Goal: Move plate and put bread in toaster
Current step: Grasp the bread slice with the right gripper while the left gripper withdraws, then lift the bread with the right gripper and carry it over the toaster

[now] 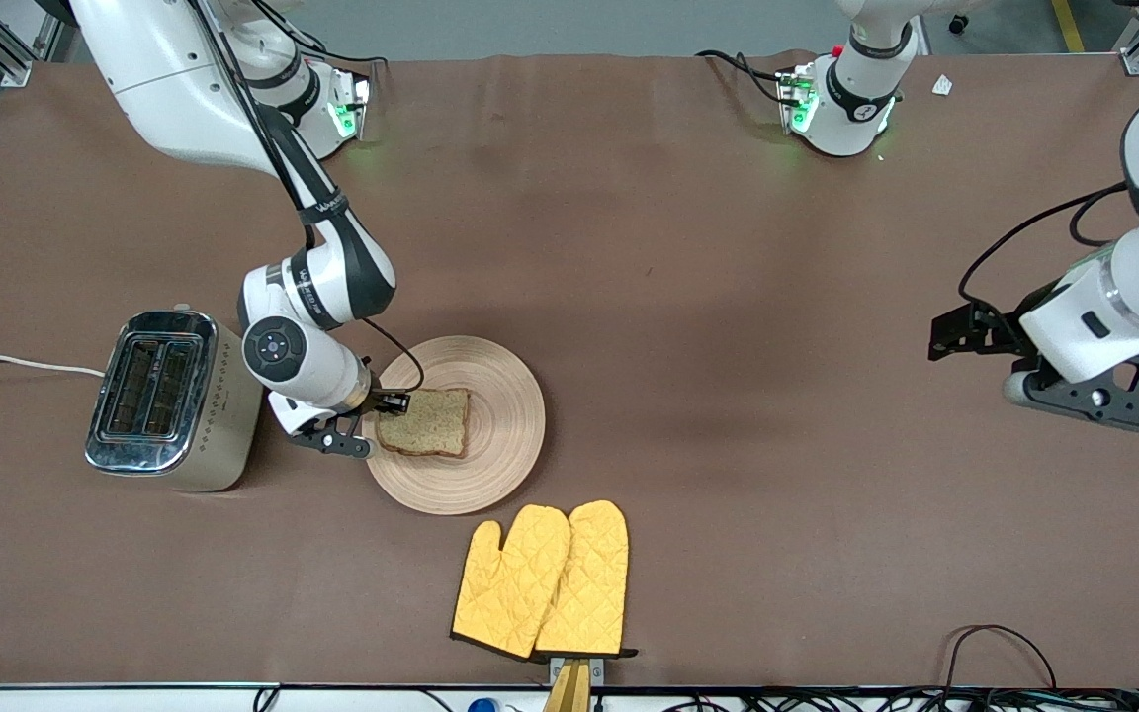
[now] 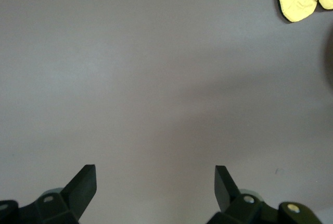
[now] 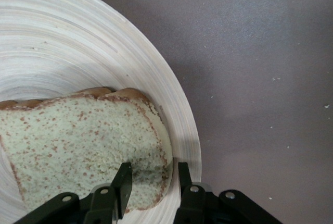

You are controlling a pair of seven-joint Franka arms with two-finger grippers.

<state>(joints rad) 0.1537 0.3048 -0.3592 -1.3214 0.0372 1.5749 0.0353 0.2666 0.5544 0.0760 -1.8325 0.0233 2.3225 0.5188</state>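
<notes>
Oven mitts [image 1: 542, 580] nearest front camera, untouched. Next up: plate [image 1: 490, 465] beside toaster [image 1: 172, 400], toward right arm's end of table; bread [image 1: 426, 422] flat on plate.

Step in hand: grabbing bread. Right gripper [image 3: 152, 179] low at plate's toaster-side rim, fingers [image 3: 124, 178] straddling bread's edge, partly closed, not yet clamped. Next: finish pinch, lift, stand slice upright over slot.

Left gripper [image 2: 155, 182] drawing back high over bare table, fingers spread wide, holding nothing.

Bread [image 1: 426, 422] on plate [image 1: 485, 435]; toaster [image 1: 172, 399] beside.
</notes>
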